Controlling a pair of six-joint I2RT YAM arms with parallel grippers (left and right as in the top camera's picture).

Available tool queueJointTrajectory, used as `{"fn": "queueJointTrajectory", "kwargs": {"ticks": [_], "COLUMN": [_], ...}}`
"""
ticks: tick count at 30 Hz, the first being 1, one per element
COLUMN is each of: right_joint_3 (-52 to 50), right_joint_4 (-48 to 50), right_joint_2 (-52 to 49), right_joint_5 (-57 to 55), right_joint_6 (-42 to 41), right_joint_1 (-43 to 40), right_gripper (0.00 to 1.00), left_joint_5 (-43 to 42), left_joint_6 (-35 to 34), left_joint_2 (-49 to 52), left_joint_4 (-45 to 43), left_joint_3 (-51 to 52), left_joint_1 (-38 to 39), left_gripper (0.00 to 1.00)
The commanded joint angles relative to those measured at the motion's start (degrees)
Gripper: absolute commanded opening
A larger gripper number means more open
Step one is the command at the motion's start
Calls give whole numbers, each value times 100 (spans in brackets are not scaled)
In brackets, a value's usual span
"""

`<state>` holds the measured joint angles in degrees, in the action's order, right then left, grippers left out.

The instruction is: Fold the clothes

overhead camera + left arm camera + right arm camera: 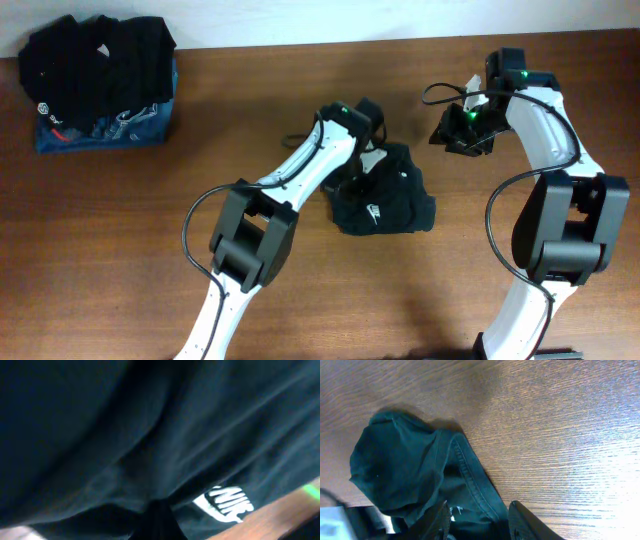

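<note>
The clothes (395, 200) lie in a crumpled black heap at mid-table, with a small white logo (227, 502) on the cloth. My left gripper (368, 140) sits at the heap's upper left edge. In the left wrist view, dark fabric (150, 435) fills the frame and its creases run down into the shut left gripper (160, 517). My right gripper (455, 135) is to the right of the heap with nothing between its tips. In the right wrist view, a hemmed fold of dark cloth (400, 465) lies on the table beyond the part-closed fingers (437, 520) of the right gripper (482, 520).
A stack of folded garments (100, 85), black on top of blue, sits at the back left corner. The brown wooden table (120, 250) runs to a pale wall at the back. Both white arms reach in from the front edge.
</note>
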<state>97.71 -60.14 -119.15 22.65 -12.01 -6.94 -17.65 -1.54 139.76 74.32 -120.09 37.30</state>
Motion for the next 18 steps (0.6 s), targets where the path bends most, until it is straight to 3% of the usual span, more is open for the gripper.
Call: {"fn": "queueJointTrajectory", "kwargs": {"ticks": [1,10,18], "right_joint_3": [66,66,66], "right_joint_4": [-2,-2,0], "right_joint_2": [142,142,142], "right_joint_5": [90,90,90], "right_joint_6": [-24,-26,-24], "right_joint_1": [15,15,15], "right_gripper": [43,43,43], "left_joint_5": [-258,-313,310], "left_joint_6": [-59,-81,-74], "left_joint_2": [7,7,-22], "left_joint_4": [0,382,693], "left_joint_3": [363,1023,1045], "left_joint_1": [55,181,181], "left_gripper": [1,1,1]}}
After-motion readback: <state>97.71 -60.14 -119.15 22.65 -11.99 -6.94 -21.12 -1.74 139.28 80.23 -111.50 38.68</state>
